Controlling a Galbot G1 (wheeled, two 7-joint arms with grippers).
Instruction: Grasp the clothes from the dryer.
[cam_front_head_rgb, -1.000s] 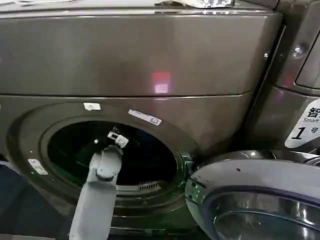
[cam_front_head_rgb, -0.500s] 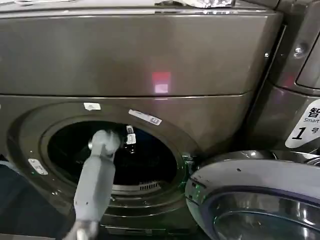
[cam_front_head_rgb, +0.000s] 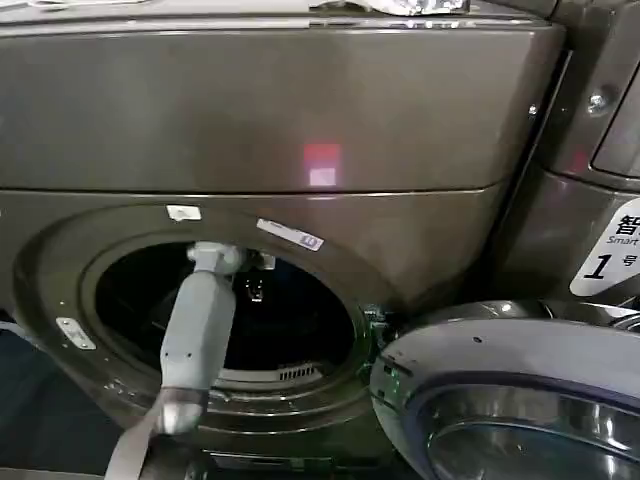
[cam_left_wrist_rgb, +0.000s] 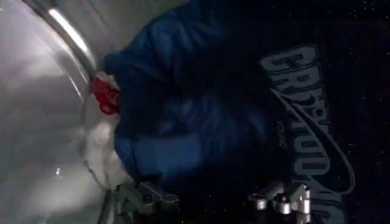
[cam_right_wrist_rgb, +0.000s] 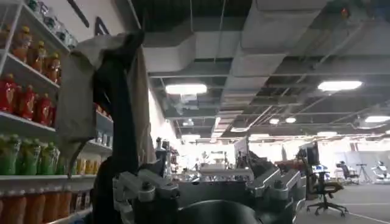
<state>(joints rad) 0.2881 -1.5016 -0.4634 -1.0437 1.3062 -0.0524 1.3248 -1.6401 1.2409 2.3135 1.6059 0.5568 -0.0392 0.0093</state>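
Reaching into the dryer (cam_front_head_rgb: 300, 130), the left gripper (cam_left_wrist_rgb: 213, 199) hangs open, empty, above the clothes (cam_left_wrist_rgb: 201, 115), which look soft, light and easiest pinched at a raised fold.

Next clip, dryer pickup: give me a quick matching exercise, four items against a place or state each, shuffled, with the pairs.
Items:
1. left gripper
2. clothes
3. dryer door
4. right gripper

States:
A. dark blue heap with pale lettering, lying in the drum
B. swung open at the robot's right of the porthole
C. open, fingers spread just short of the fabric
D. open, pointing out toward shelves of bottles and a ceiling

Pairs: 1-C, 2-A, 3-B, 4-D
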